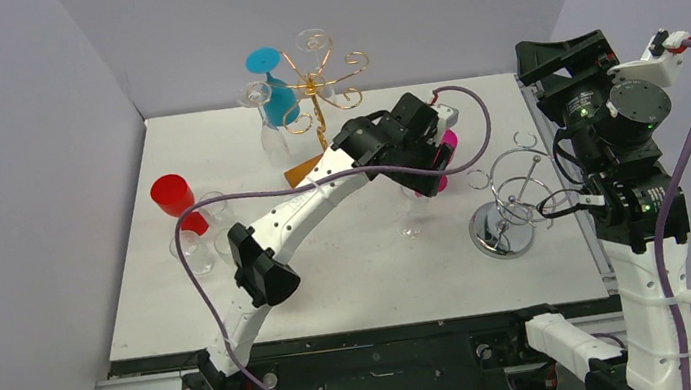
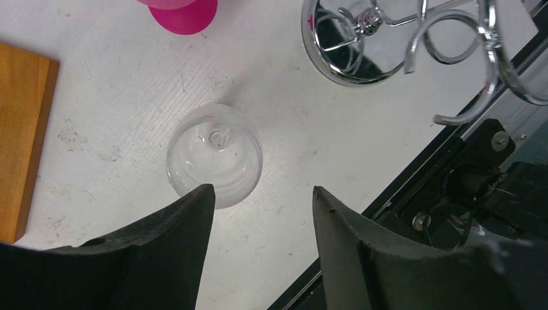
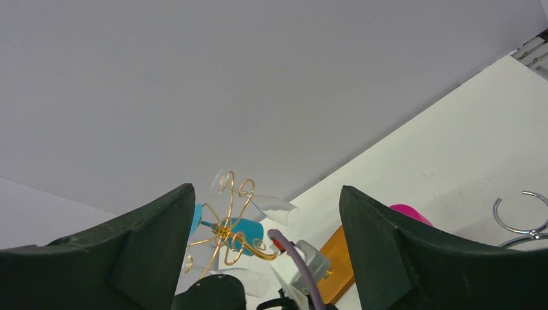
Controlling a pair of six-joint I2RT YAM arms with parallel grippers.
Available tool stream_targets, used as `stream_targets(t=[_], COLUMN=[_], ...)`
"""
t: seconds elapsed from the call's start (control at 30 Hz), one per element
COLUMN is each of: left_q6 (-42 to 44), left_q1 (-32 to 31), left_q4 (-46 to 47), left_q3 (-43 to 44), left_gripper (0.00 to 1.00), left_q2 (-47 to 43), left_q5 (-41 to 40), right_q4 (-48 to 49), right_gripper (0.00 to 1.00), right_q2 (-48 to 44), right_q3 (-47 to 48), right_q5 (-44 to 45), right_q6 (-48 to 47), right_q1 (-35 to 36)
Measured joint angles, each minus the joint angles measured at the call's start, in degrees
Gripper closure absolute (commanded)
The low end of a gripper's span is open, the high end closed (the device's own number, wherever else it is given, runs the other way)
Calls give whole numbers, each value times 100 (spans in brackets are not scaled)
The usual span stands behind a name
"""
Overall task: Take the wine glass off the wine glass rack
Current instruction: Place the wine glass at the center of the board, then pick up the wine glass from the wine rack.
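Observation:
The gold wine glass rack point(image 1: 313, 83) stands at the back on its wooden base point(image 1: 303, 172). From its arms hang a blue glass point(image 1: 278, 100) and clear glasses point(image 1: 261, 115). A clear wine glass point(image 2: 214, 155) stands upright on the table just past the left fingertip point(image 2: 194, 206) of my left gripper point(image 2: 258, 194). That gripper is open and hovers above the table, with nothing between its fingers. In the top view this glass point(image 1: 411, 212) sits below the left wrist. My right gripper point(image 3: 265, 188) is open and empty. It is raised at the right and faces the rack point(image 3: 229, 226).
A pink glass point(image 1: 446, 144) stands by the left wrist. The chrome stand point(image 1: 509, 204) with its round base point(image 2: 352, 45) is right of the freed glass. A red cup point(image 1: 176, 202) and clear glasses point(image 1: 192, 250) sit at the left. The table's front edge point(image 2: 362, 213) is close.

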Motion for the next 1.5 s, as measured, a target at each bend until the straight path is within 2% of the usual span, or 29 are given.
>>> stream_targets(t=[0.37,0.53,0.77,0.93,1.03,1.17,1.33,1.5], left_q6=[-162,-372,-887,-1379,-1818,-2446,-3226,-3895], left_q1=[31,321,1832,3390,4478,5364,5807,6017], left_q4=[177,553,1338,1849,2295,3040,3976,4813], left_q3=[-35,-804,-2577,-3652,-4345,-5134,-5842,-6137], left_gripper=[45,45,44,45,47,48,51,53], left_q2=[-942,-2098,-4207,-5316,-5709,-5740,-5442,-5160], left_q5=[345,350,238,610,1196,2024,2780,3161], right_q4=[2,26,111,177,304,389,435,468], right_gripper=[23,23,23,23,24,24,24,24], right_q2=[0,105,417,592,632,695,789,809], right_q3=[0,0,-4,-66,-162,-258,-310,-352], right_q5=[-39,-262,-629,-772,-868,-977,-1058,-1097], right_q6=[24,28,74,166,234,323,343,343], right_q1=[0,0,2,15,52,114,157,157])
